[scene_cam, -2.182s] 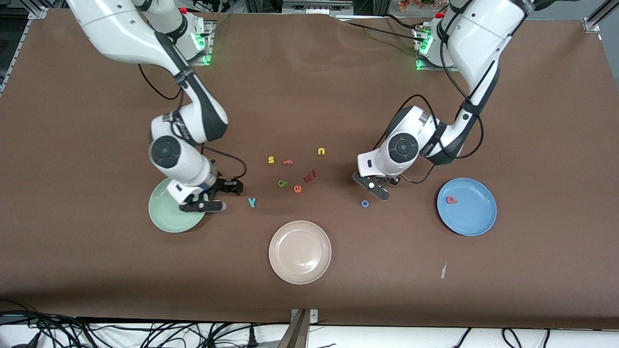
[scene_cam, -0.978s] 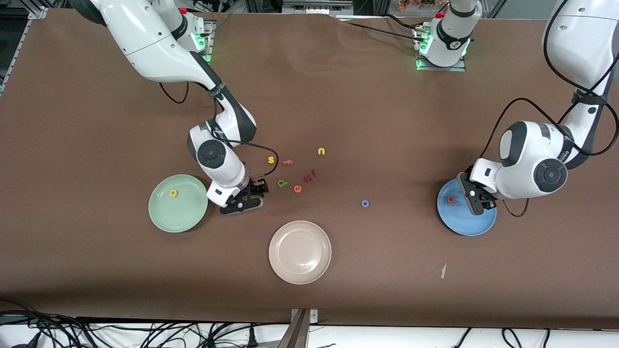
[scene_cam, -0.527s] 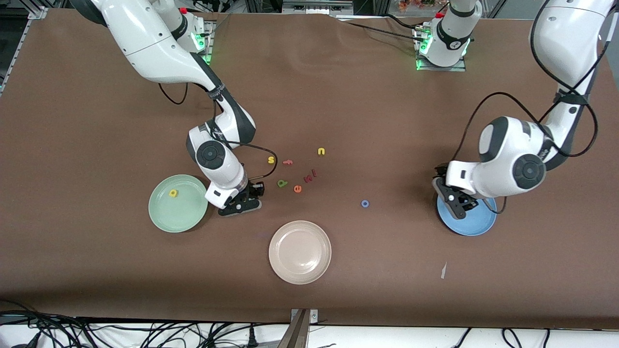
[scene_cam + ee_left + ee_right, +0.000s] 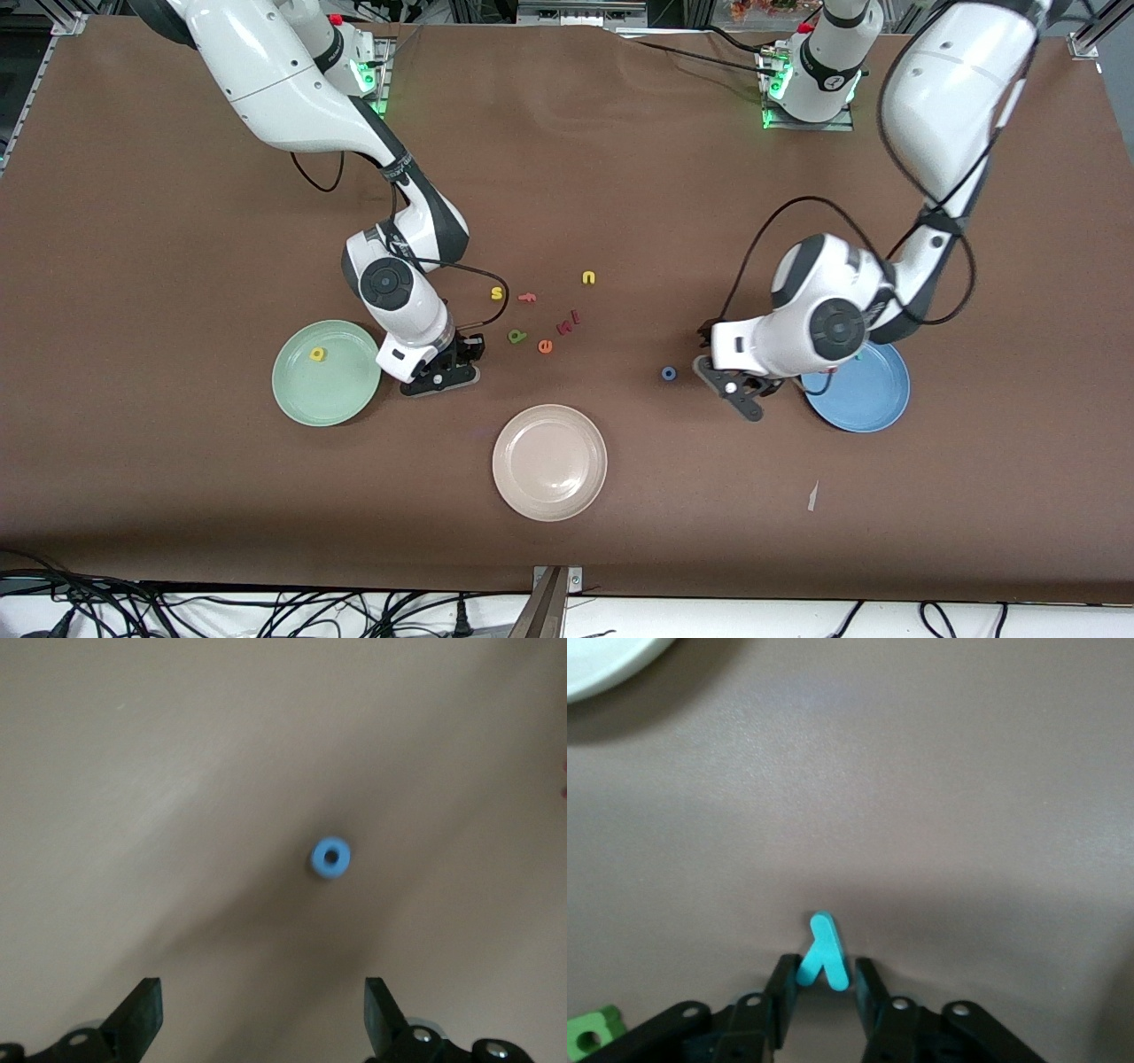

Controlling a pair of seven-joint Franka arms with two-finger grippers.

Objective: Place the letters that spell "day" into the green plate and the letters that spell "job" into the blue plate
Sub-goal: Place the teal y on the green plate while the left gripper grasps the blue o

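Now my right gripper (image 4: 824,985) has closed on the small teal foam y (image 4: 823,951) beside the pale green plate (image 4: 301,399); my left gripper (image 4: 262,1019), fully open, has swung from the sky-blue plate (image 4: 873,399) to the blue foam ring o (image 4: 330,857).
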